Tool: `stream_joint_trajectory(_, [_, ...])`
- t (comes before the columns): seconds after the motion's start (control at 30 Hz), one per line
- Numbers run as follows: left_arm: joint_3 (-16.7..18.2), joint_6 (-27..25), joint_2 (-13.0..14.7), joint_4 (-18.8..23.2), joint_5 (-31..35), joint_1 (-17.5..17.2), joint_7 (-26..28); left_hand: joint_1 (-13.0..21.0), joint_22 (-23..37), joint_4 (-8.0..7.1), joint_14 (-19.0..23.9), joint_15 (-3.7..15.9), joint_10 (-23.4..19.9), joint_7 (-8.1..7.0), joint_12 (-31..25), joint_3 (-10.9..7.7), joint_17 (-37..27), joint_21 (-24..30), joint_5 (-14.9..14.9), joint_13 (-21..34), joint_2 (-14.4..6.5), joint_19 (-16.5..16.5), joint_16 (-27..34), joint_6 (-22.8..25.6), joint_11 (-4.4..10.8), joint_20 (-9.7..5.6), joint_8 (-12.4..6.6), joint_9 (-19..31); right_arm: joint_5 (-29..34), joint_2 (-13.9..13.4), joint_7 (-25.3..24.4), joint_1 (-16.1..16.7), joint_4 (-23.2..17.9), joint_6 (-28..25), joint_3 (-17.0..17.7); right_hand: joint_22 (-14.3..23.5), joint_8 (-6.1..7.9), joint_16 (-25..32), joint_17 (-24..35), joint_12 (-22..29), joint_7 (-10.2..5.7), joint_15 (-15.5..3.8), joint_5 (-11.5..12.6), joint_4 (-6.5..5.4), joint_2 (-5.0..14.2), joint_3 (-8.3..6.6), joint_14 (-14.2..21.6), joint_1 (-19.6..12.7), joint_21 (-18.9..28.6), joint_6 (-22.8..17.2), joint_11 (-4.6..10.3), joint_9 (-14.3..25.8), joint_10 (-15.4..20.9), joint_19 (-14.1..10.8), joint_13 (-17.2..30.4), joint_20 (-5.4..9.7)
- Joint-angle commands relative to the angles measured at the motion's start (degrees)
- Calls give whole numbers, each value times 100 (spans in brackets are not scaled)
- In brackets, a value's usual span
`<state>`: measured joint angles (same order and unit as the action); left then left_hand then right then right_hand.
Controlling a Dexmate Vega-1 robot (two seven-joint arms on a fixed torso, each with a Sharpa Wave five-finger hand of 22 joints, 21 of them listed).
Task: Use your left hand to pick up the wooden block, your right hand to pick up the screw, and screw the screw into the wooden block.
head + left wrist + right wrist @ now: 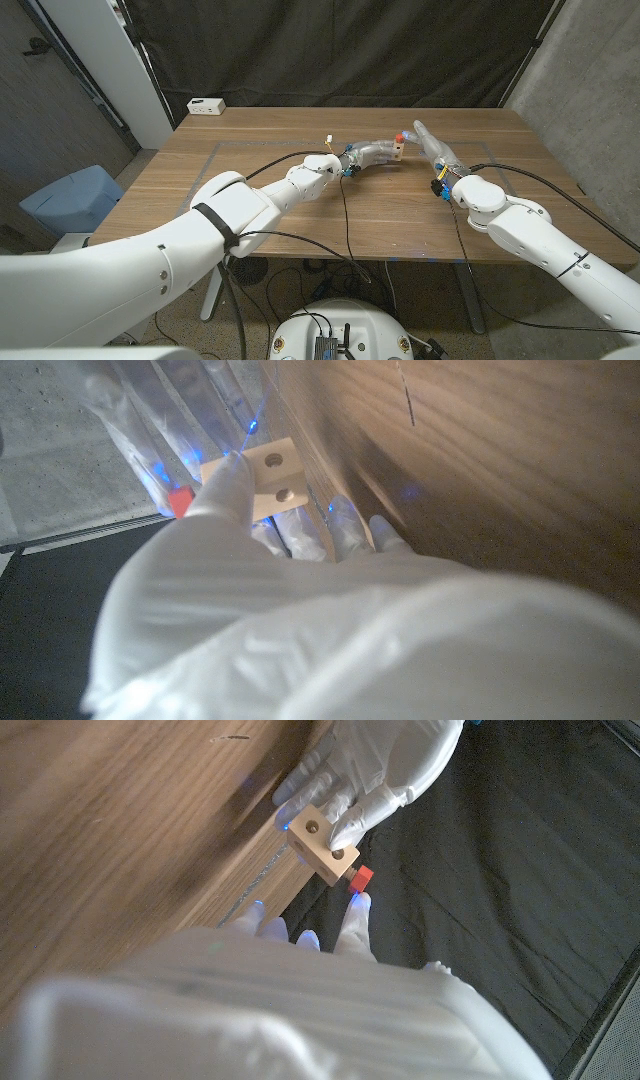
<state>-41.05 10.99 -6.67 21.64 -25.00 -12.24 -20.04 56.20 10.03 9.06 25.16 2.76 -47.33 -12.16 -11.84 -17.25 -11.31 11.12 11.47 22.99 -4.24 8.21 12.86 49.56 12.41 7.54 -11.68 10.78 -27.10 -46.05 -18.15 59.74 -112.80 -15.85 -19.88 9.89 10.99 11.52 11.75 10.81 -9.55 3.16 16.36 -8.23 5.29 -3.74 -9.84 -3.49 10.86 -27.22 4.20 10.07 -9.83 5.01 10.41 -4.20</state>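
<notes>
My left hand [372, 153] holds the wooden block [398, 151] above the middle of the table, thumb on its pale face. That face shows two round holes in the wrist views, on the block [272, 480] and the block [322, 845]. My right hand [432, 148] reaches in from the right, open, with the red-headed screw [397, 138] at its fingertips [356, 906]. The screw head [361, 877] stands a little off one end of the block, its shank showing between; I cannot tell whether its tip is inside. The red head [180, 502] shows beside the block, past my left hand [250, 590].
A white box [206, 105] stands at the back left corner of the wooden table [285, 235]. Black cables [345, 205] run from the hands across the table to its front edge. A blue seat [70, 195] stands off the table's left side.
</notes>
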Motion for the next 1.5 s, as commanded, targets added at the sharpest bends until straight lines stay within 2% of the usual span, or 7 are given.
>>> stream_joint_trajectory(0.03, [-22, -51, 10, 71, -6, -23, 27, 17, 26, -29, 46, 303, -59, 187, -24, -15, -23, 40, 49, 25, -58, 37, 27, 249, 2, -12, -48, 29, -23, -11, -8, 33, 2, 25, 21, -2, -16, 46, -4, 24, 28, 13, 53, -1, 148, -41, -812, 46, 31, -49, -32, 9, -298, -34, 1, -4])
stream_joint_trajectory(0.53, [-6, 130, -70, -148, -26, 24, -49, 15, 26, -31, 52, 311, -56, 194, -23, -14, -22, 39, 49, 25, -58, 37, 29, 260, 2, -13, -53, 29, 17, -35, -65, 162, -181, 146, 63, -2, -10, 44, -5, 25, 35, 13, 54, 1, 150, -49, -809, 41, 29, -78, -35, 9, -287, -38, 1, -11])
stream_joint_trajectory(1.5, [55, 545, -21, -132, -5, -71, -393, 23, 26, -25, 54, 321, -63, 198, -24, -13, -19, 40, 46, 26, -47, 40, 26, 260, 2, -21, -52, 29, 10, -140, -290, 438, -337, 139, 427, -2, -9, 52, -9, 34, 52, 20, 56, 10, 151, -65, -770, 27, 26, -118, -50, 10, -240, -46, 1, -14])
